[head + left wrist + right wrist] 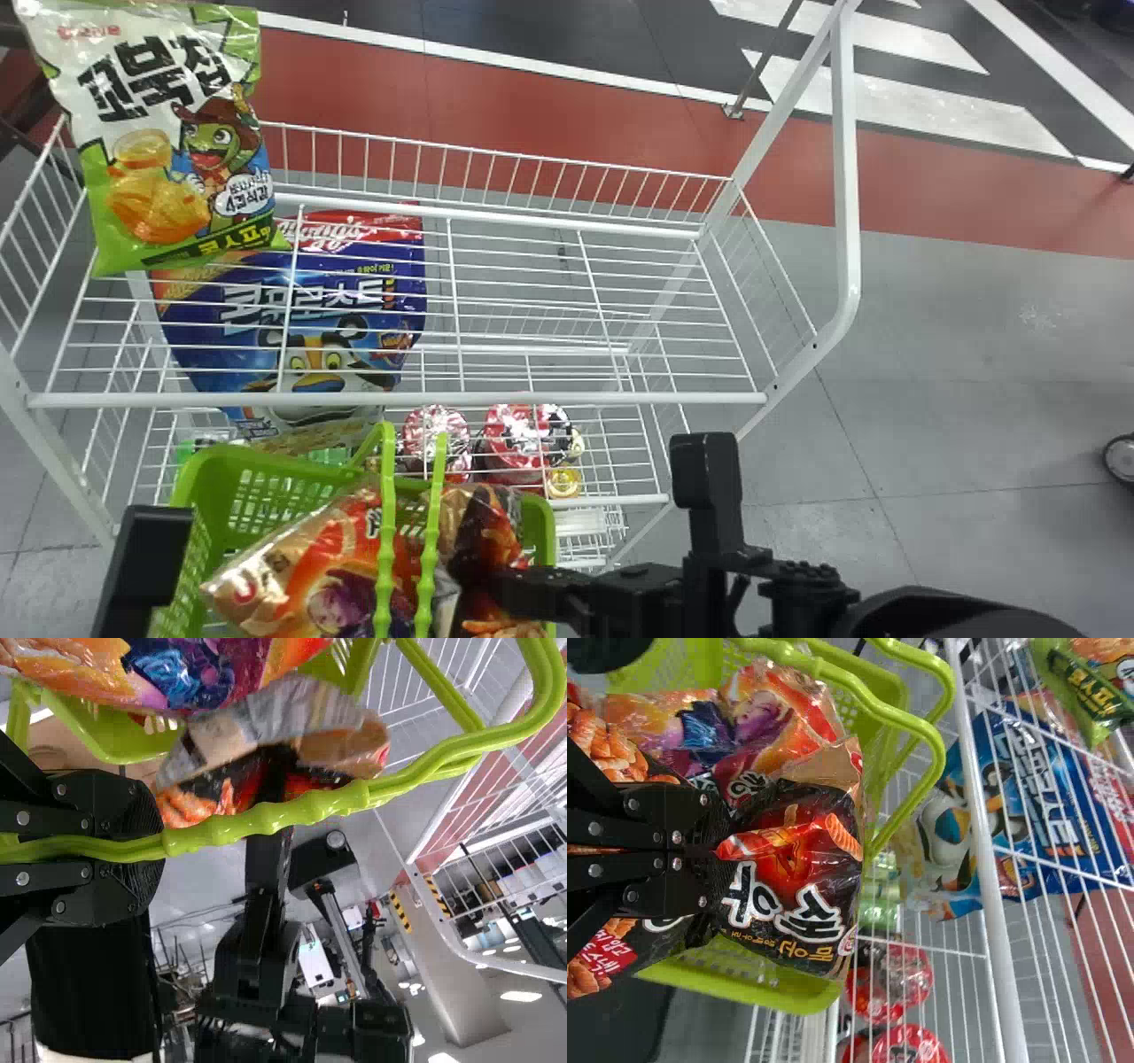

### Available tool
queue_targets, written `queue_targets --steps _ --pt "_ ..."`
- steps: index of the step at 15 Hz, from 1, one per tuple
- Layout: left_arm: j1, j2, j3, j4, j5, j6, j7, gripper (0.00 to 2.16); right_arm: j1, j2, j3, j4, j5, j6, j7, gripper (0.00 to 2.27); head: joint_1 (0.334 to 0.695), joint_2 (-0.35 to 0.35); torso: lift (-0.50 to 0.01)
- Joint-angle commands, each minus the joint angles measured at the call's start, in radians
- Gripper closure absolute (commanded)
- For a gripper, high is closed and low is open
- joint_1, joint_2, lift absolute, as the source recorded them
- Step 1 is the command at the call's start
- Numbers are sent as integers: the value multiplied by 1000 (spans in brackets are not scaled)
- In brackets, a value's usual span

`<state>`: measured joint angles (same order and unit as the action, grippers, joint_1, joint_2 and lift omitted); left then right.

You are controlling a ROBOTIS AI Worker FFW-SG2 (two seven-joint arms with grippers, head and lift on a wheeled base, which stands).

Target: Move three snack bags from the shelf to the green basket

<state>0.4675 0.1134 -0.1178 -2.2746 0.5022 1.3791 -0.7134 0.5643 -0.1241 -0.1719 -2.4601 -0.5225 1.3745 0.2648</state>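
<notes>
At the head view's lower left, my left gripper's arm part (146, 567) stands beside the green basket (205, 505). In its wrist view the left gripper (146, 849) is shut on the basket's green handle (275, 817). My right gripper (518, 592) is over the basket's right part, shut on a dark red-and-black snack bag (485, 536); in the right wrist view the gripper (716, 853) pinches this bag (799, 890), partly covering it. An orange-and-purple snack bag (306, 567) lies in the basket. A green-and-white snack bag (168, 133) is at the upper shelf's left end.
The white wire shelf (399, 399) stands just beyond the basket. Below its upper level are a blue cereal bag (310, 310) and red-lidded cups (514, 434). A slanting white frame post (846, 177) rises at the shelf's right. The basket's two handles stand up over its middle.
</notes>
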Motion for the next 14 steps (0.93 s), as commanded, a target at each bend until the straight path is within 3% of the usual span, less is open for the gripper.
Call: queue_targets --steps 1,4,8,12,13,14 --pt "2 0 -6 -5 -1 1 2 2057 -15 1 3 38 -54 -1 2 2246 695 -350 -49" --pt "2 0 -14 -11 1 4 2 2057 -26 1 19 78 -87 24 8 2246 695 -350 -49" --pt "2 0 -19 -10 -1 4 9 2057 -40 3 -29 107 -232 193 71 2250 695 -350 -49" --pt "5 3 -20 -11 1 4 8 2057 -44 8 -44 170 -222 48 71 2246 695 -350 -49" --pt "5 3 -23 -11 -1 4 6 2057 -44 8 -44 178 -197 2 70 2125 695 -350 -49" --pt "5 3 -26 -13 -1 4 8 2057 -44 9 -43 178 -168 -31 60 1744 695 -350 -49"
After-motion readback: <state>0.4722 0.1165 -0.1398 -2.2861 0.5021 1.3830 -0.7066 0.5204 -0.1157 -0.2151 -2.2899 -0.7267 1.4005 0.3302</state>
